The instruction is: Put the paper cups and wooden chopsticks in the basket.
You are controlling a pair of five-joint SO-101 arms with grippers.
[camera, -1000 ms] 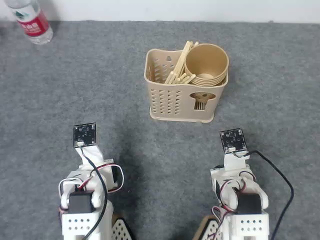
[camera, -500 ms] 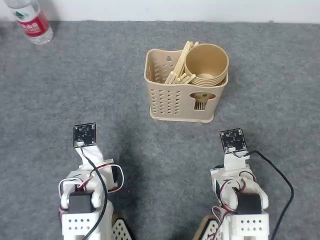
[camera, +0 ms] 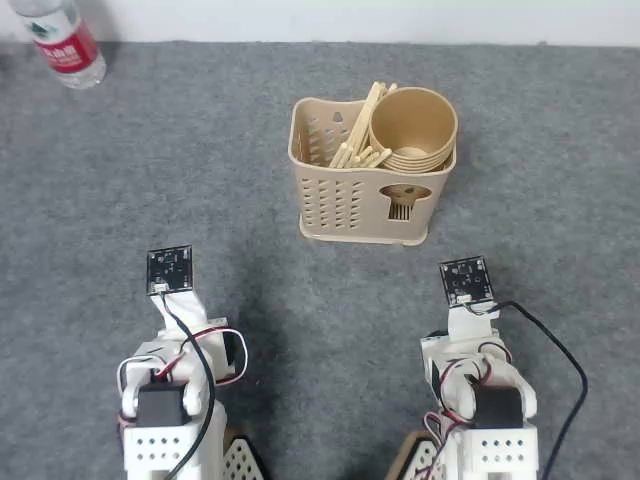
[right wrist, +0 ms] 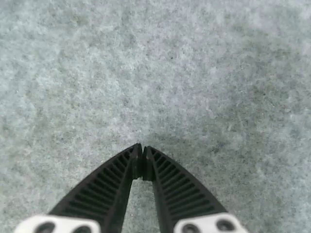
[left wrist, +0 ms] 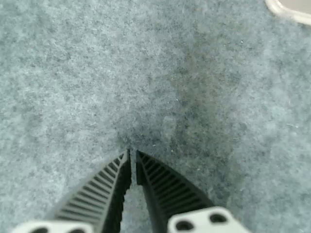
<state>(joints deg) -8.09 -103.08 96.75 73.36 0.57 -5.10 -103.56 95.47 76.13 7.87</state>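
A beige slotted basket (camera: 352,205) stands at the table's far middle. Stacked paper cups (camera: 412,128) sit in its right half, and several wooden chopsticks (camera: 361,130) lean in its left half beside them. Both arms are folded back at the near edge, well short of the basket. My left gripper (left wrist: 132,154) is shut over bare grey carpet with nothing in it. My right gripper (right wrist: 141,148) is shut too, also over bare carpet. A pale corner of the basket (left wrist: 291,9) shows at the edge of the left wrist view.
A plastic water bottle (camera: 60,42) with a red label stands at the far left corner. Grey carpet (camera: 200,180) covers the table between the arms and the basket. A white wall strip runs along the far edge.
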